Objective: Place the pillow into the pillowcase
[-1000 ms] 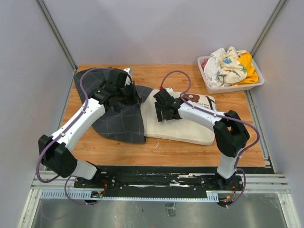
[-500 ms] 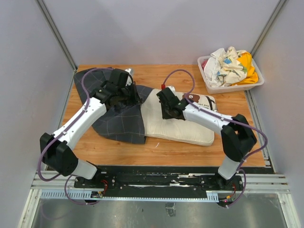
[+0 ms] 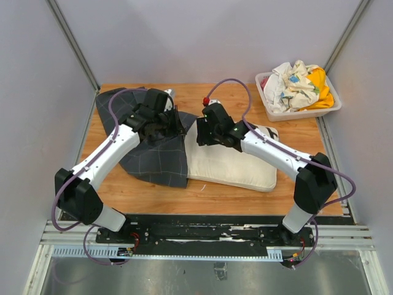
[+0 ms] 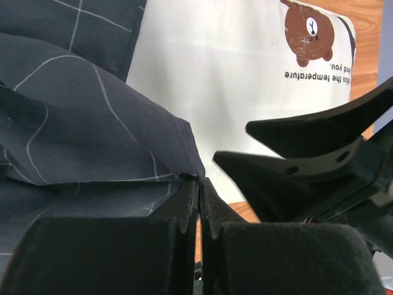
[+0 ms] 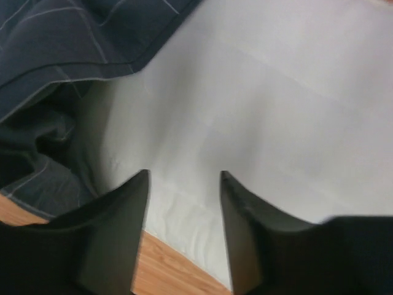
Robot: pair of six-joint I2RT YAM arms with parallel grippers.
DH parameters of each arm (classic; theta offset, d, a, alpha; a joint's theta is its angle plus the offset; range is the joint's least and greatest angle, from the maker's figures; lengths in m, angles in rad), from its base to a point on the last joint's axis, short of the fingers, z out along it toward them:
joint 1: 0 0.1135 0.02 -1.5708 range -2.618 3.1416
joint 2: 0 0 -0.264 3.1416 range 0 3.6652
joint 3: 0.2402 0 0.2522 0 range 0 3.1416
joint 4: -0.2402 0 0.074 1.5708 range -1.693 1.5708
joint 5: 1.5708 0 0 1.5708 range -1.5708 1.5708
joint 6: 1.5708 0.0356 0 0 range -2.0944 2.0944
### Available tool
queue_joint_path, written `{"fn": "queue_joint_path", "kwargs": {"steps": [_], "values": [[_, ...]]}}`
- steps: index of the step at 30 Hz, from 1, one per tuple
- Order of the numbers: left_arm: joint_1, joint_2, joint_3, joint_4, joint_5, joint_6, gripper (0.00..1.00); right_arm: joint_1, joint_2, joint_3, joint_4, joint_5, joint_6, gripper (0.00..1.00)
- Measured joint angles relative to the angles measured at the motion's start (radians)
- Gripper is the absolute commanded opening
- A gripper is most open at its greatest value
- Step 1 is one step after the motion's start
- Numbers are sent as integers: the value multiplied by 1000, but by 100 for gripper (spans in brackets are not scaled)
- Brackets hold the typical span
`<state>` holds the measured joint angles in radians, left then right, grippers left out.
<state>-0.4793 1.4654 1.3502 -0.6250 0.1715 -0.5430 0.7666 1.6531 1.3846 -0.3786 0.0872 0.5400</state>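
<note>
Grippers first: left gripper [image 4: 198, 184] pinched fully closed on the hem of the pillowcase [image 3: 153, 157], holding that top edge up off the layer below. Right gripper [image 5: 184, 178] has its fingers partway apart, gripping nothing, tips down over the left end of the pillow [image 3: 230, 166], close beside the left one.

Wooden table [image 3: 202, 95] carries everything. Pillowcase is on the left half, dark grey with a thin light grid, bunched and rumpled, its open edge facing right toward the pillow. Pillow sits mid-table to the right. Its long axis runs left to right, with the right end a bit nearer the arm bases. Left end meets the case opening, and the dark hem overlaps that corner in the right wrist view. How far in, cannot tell.

White bin [image 3: 295, 115] at the far right corner, just clear of the pillow, is heaped with crumpled cloths [image 3: 298, 83]. Bear print [image 4: 309, 31] is at the pillow's right end, away from the case.
</note>
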Motion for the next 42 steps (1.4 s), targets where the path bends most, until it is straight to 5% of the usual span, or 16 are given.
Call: {"fn": "queue_joint_path", "kwargs": {"steps": [7,16,21,31,42], "values": [[0,-12,-16,5,-2,0,0,-27,-58,-95,-77,86,18,74],[0,-21,-48,21,-1,2,0,-241,-488,-369,-151,202,40,93],[0,-21,-48,25,-1,10,0,-381,-574,-440,-150,161,26,98],[0,-21,-48,25,-3,16,0,-226,-362,-329,-111,-8,-63,98],[0,-21,-50,25,-13,15,0,-169,123,-31,-92,-108,-75,98]]}}
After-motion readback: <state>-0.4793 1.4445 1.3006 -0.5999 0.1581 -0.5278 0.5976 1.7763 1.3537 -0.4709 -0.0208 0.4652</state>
